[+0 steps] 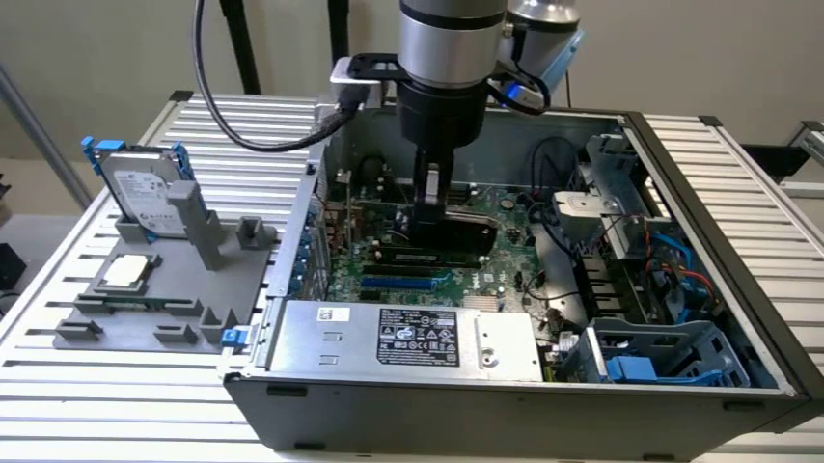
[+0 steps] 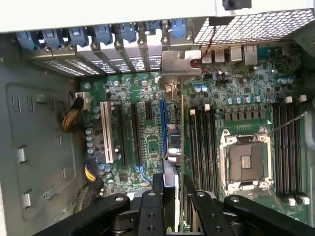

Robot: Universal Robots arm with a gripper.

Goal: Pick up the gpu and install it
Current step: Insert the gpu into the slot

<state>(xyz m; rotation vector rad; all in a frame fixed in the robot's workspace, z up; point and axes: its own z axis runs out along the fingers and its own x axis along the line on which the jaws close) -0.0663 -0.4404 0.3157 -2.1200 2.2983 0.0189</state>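
Matt black fingers [image 2: 156, 206] clamp the gpu [image 2: 173, 142], a black-shrouded board with a bare silver metal bracket, inside a grey sheet-metal computer case [image 1: 515, 410]. The table [image 1: 77, 405] is ribbed, satin aluminium. A matt grey plastic holder [image 1: 193, 289] carries a shiny metal hard drive [image 1: 142, 193] with blue plastic rails.

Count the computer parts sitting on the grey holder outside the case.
2. A silver hard drive with blue side rails stands upright at the far end of the grey plastic holder; a small square silver chip lies flat in front of it. None seems hidden.
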